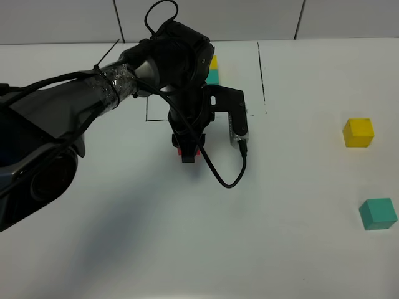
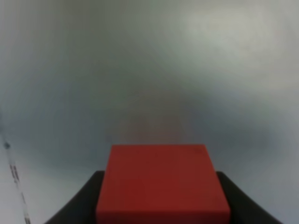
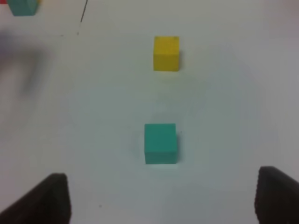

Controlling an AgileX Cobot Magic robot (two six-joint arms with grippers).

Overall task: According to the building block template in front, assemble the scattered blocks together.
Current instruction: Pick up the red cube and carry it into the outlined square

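- Left end effector point(image 2: 161, 207): pinching red cube point(image 2: 161, 179) between its fingers.
- Right end effector point(image 3: 161, 200): spread; teal cube point(image 3: 160, 143) ahead of it, yellow cube point(image 3: 166, 53) farther ahead, both on desk point(image 3: 233, 116).

Matte red cube point(image 2: 161, 182), yellow cube point(image 1: 358, 132) at three o'clock, teal cube point(image 1: 378, 213) at four o'clock, plain white table point(image 1: 124, 249)

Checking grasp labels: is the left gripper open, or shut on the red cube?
The left gripper is shut on the red cube: its wrist view shows the cube wedged between both dark fingers.
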